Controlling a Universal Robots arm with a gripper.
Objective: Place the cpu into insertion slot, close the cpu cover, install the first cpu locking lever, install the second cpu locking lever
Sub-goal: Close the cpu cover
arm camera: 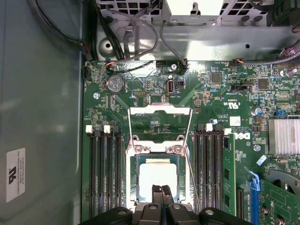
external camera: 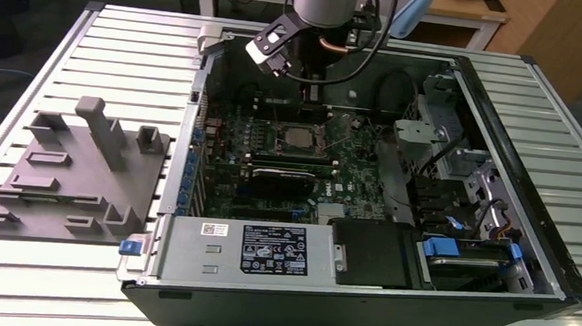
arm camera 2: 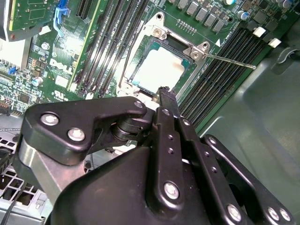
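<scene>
We're over the socket, and the gripper (arm camera: 161, 188) has its two fingers pinched together with nothing between them. In the first wrist view the tips hang above the near edge of the cpu (arm camera: 157, 174). The chip is in the insertion slot (arm camera: 132, 183), lying flat with its silver top up, directly under and just ahead of the tips. The cpu cover (arm camera: 159, 111) is open. It stands on the far side of the slot from the fingers, and we see green motherboard (arm camera: 220, 108) through its window.

So we judge the cover-closing step is in hand. To do it well, we'd press on the frame's free bar, not on the chip. We'd let the plate swing about its hinge without forcing it sideways. We'd also keep the narrow tips clear of the locking lever (arm camera 2: 229, 60), the thin wire that runs out beside the socket, off to one side of the fingers.

Some things we can't settle:
- **Near rim:** the gripper's own body covers the near rim of the slot.
- **Contact:** we cannot tell whether the tips touch the chip or float above it.
- **Second lever:** it is hard to trace among the memory slots (arm camera: 208, 173).
- **Seating:** whether the chip sits fully down at every corner is not clear.
</scene>
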